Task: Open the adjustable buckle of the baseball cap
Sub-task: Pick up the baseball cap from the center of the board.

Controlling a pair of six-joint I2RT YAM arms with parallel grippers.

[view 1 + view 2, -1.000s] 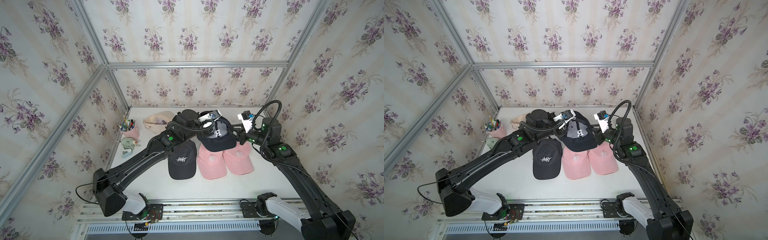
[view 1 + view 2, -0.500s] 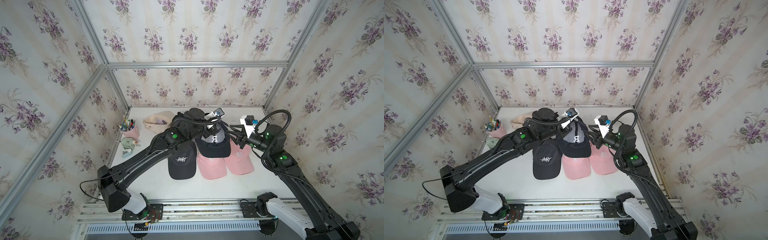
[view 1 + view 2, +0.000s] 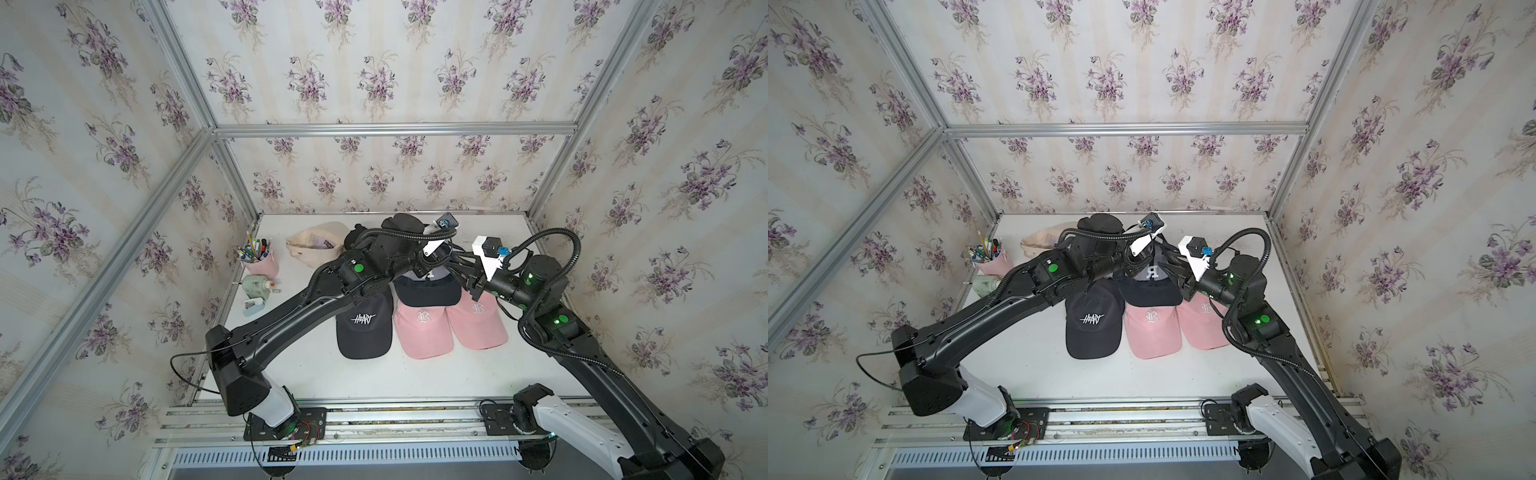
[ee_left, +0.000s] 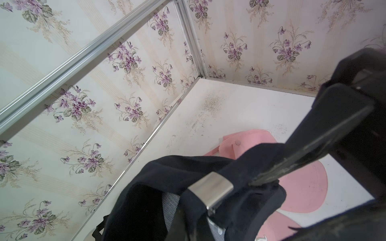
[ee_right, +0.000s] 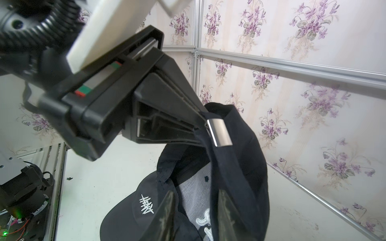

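table: white tabletop (image 3: 374, 382), 12 o'clock taken as the back wall.
near row, 7 o'clock: black fabric cap with white scrawled lettering (image 3: 363, 328), lying flat.
near row, 6 o'clock: pink fabric cap with white "R" (image 3: 424, 332).
near row, 4 o'clock: second pink fabric cap (image 3: 478, 324), touching the first.
task cap: dark navy baseball cap (image 3: 428, 289), table centre, hanging by its back; its brim overlaps the 6 o'clock pink cap.
buckle: silver metal buckle (image 5: 219, 131), flat on the navy fabric strap (image 5: 217, 167), at the cap's highest point.
left gripper (image 5: 201, 125): reaches in from 9 o'clock; jaws pinched tight on the strap, just beside the buckle.
right gripper (image 5: 196, 193): reaches in from 3 o'clock; jaws apart, one finger each side of the strap, gripping nothing.
far, 11 o'clock: beige fabric cap (image 3: 318, 247).
far, 10 o'clock: pink cup of pens (image 3: 262, 262), against the wall.
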